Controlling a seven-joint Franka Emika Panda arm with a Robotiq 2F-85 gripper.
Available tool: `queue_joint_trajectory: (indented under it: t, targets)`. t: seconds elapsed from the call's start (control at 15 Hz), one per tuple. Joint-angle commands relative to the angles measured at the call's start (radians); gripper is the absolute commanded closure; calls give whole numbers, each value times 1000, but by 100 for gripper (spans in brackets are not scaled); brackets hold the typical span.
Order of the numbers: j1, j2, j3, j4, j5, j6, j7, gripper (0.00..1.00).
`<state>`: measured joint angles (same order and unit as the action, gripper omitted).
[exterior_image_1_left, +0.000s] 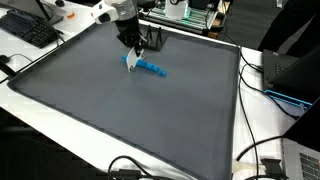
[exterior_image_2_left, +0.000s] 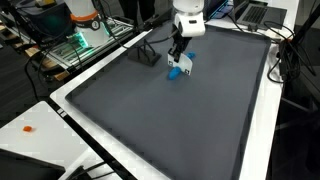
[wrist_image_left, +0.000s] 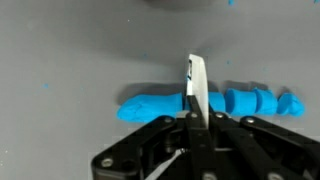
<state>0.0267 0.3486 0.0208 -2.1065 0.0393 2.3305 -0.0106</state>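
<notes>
on mat (exterior_image_1_left: 100, 110), gripper (wrist_image_left: 197, 120) clasps blade (wrist_image_left: 195, 80), blue strip (wrist_image_left: 150, 107)

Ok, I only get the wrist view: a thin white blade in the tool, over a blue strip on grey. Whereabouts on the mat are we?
Observer: The blue strip lies near the middle of the grey mat, not at an edge.
Operator: How is the tool standing?
Observer: In an exterior view the tool, shut on the white blade, points roughly straight down at the mat.
Operator: Anything nearby that I can't see?
Observer: Black cables trail over the white table along one side of the mat.
</notes>
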Motion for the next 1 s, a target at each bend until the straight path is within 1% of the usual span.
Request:
queue_joint_trajectory:
  t: [0.0, 0.33, 0.73, 0.93]
  targets:
    - [-1, -17, 7, -29, 23, -69, 33, 99]
    - [0, -38, 2, -23, 25, -93, 64, 99]
    - [-3, -91, 0, -21, 30, -126, 82, 99]
    - [-7, -124, 2, -19, 61, -146, 91, 99]
